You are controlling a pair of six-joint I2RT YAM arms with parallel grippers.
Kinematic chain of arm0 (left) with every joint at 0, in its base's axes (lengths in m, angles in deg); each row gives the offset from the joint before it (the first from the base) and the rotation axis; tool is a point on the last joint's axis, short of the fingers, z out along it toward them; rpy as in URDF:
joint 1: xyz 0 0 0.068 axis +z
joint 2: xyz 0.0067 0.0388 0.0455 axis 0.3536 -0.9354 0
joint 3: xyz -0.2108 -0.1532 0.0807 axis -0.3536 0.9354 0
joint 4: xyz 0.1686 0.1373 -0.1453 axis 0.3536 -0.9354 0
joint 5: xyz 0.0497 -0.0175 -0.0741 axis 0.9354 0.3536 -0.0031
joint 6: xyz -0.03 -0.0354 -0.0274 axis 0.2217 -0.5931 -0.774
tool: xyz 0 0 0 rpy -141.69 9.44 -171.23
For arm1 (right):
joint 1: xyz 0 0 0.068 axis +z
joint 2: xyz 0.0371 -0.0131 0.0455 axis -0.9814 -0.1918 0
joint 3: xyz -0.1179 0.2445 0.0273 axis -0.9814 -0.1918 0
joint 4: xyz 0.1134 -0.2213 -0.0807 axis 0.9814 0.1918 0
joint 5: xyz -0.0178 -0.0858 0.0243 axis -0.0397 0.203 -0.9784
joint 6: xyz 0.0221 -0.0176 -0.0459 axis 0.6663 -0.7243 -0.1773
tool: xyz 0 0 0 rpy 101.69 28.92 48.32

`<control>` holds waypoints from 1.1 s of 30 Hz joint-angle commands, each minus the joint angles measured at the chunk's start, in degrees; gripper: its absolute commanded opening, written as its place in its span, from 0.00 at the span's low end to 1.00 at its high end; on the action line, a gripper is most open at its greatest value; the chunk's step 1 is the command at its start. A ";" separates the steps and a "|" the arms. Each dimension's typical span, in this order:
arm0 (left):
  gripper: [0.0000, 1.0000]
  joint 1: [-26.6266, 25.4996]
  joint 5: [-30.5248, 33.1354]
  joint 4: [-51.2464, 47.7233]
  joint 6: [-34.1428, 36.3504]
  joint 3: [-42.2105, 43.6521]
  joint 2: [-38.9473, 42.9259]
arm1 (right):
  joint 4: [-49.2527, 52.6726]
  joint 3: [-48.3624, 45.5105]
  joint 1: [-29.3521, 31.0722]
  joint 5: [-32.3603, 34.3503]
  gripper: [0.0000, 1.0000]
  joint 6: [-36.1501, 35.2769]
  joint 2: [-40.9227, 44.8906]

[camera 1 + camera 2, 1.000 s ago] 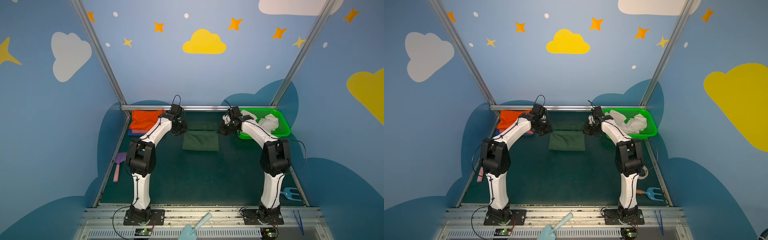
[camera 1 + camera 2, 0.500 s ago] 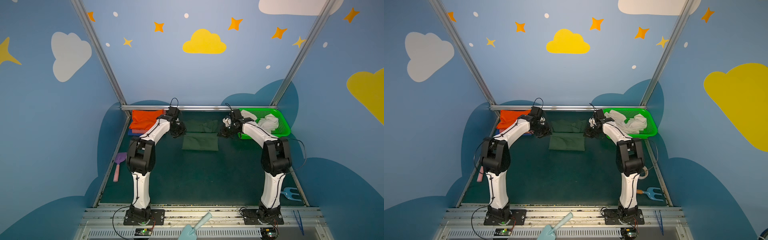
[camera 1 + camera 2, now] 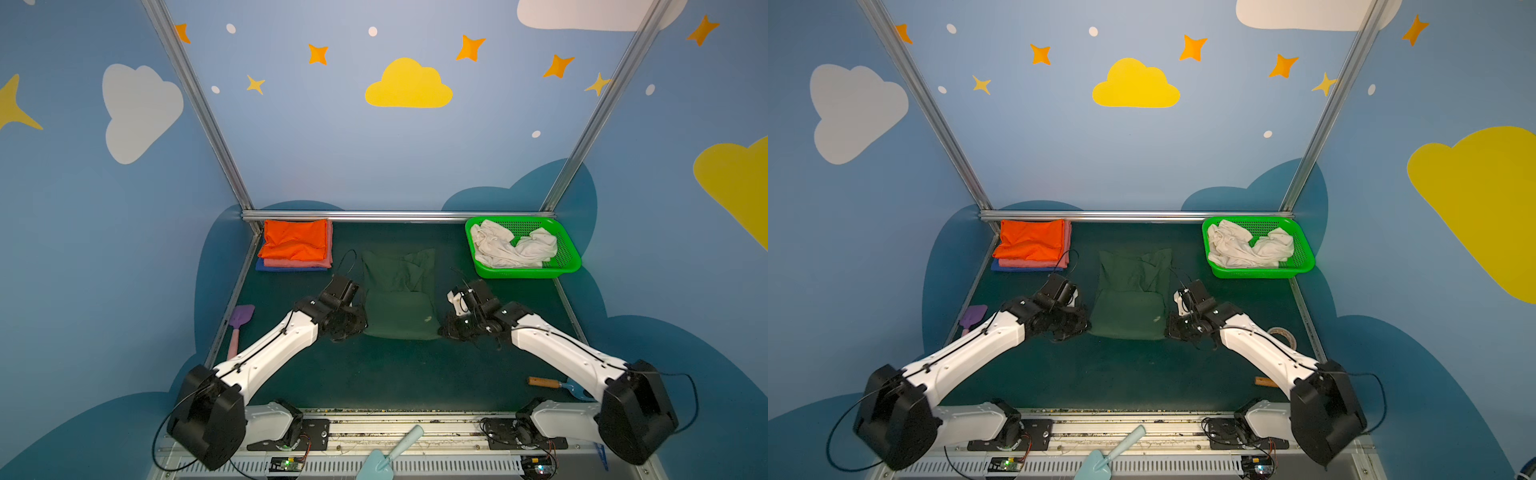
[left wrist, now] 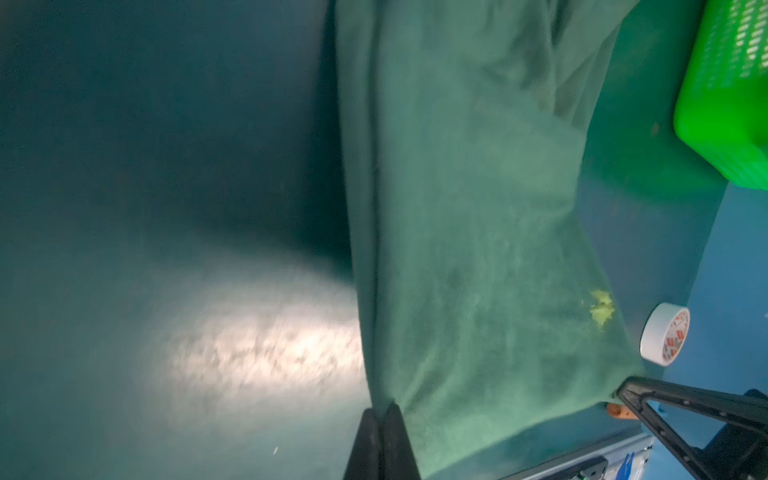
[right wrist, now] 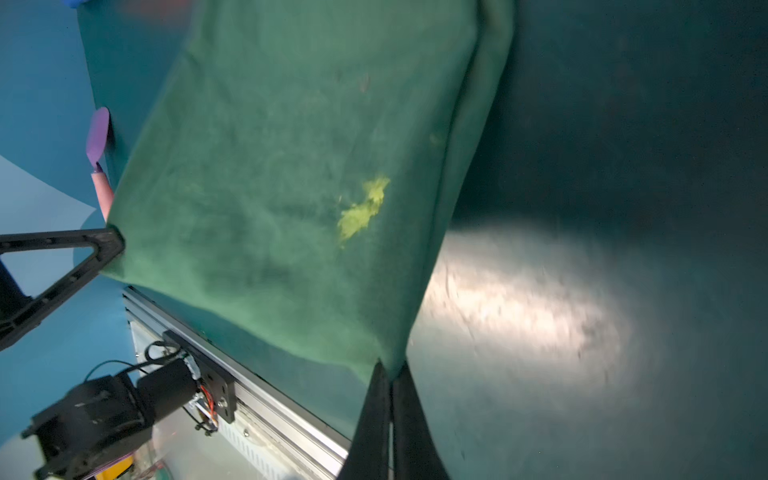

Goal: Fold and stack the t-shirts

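Both pincers had come back from the far end of the desk [image 3: 395, 374] toward its front, bringing one edge of the dark green shirt [image 3: 399, 307] with them. The left pincer [image 3: 360, 328] was pressed together on the near left corner of that shirt, its tips pinching the cloth in the left wrist view [image 4: 380, 409]. The right pincer [image 3: 442, 330] was likewise clamped on the near right corner, as seen in the right wrist view [image 5: 390, 370]. Between them the cloth [image 3: 1129, 303] stretched across the middle of the desk. Its near half was a doubled layer and its far half lay flat and creased behind. A pale yellowish mark [image 5: 363, 208] showed on the top layer near the right pincer.

At the far right corner stood the green mesh basket [image 3: 523, 272], and in it lay the white shirt [image 3: 511, 247], crumpled and filling most of the floor. At the far left corner sat a folded pile: the orange shirt [image 3: 295, 243] on top, the pink shirt [image 3: 299, 263] under it and the blue shirt [image 3: 291, 269] at the bottom. That pile was well apart from the green shirt.

A purple spade [image 3: 242, 316] lay along the left edge of the desk, and a tape roll [image 3: 1283, 334] sat near the right edge.
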 commanded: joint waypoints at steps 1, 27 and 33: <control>0.05 -2.18 4.87 -0.93 -4.45 2.22 5.86 | 0.74 -2.84 1.79 5.05 0.00 5.80 6.77; 0.05 12.00 -1.37 1.76 11.48 -31.45 -32.11 | 2.49 35.01 -12.02 -0.32 0.00 -11.13 -31.82; 0.05 14.69 -6.16 6.85 11.84 -37.07 -41.59 | 0.88 44.46 -14.02 -2.44 0.00 -12.15 -43.53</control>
